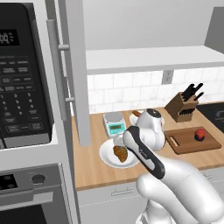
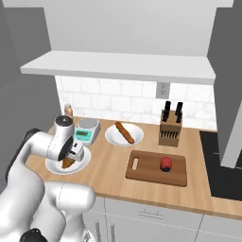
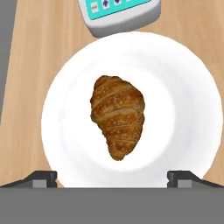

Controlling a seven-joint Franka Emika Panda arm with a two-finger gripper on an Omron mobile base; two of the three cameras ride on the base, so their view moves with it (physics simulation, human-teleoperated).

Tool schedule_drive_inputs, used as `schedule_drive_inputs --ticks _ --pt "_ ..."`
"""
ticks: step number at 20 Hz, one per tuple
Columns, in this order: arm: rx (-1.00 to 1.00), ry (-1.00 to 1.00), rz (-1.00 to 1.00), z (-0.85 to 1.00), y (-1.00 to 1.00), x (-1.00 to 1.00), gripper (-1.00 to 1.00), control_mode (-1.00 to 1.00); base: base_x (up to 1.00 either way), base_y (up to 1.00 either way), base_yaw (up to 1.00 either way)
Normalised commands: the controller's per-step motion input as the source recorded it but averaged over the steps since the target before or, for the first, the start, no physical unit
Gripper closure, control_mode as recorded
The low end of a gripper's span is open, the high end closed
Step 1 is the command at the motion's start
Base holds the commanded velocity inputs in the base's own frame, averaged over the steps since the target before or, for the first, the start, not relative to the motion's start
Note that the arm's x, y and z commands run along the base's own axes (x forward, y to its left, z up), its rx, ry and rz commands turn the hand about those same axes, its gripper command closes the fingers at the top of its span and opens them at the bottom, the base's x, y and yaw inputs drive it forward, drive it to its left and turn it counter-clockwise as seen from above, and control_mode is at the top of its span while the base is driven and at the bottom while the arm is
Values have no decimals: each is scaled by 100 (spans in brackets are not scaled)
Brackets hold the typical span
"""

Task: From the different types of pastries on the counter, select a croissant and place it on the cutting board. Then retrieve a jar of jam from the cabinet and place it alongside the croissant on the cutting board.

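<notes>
Gripper (image 3: 112, 177) wide open, empty, above croissant (image 3: 117, 121) on plate (image 3: 192, 87). Risk: tapered 6 o'clock end slips sideways if jaws close off-centre.

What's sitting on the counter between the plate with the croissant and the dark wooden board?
Nothing: in the right base view, bare counter separates the croissant's plate from the cutting board. The baguette's plate sits farther back, out of that stretch.

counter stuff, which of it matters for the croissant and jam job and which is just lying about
For the job:
croissant on a white plate
cutting board
red jar, already on the board
hand, open above the croissant

Lying about:
baguette stick
kitchen scale
knife block
microwave
</notes>
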Motion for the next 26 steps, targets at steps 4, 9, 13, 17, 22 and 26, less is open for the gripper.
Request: schedule_drive_inputs --ticks 4,9,13,17,22,26 --pt "0 -2 0 -2 8 1 -100 -100 0 0 0" --pt "-8 10 0 -56 0 42 -100 -100 0 0 0" --pt "-7 1 0 -25 0 25 -100 -100 0 0 0" --pt "0 0 0 -27 0 0 -100 -100 0 0 0" --pt "0 0 0 -36 0 0 -100 -100 0 0 0" --pt "1 0 0 -9 0 3 -100 -100 0 0 0"
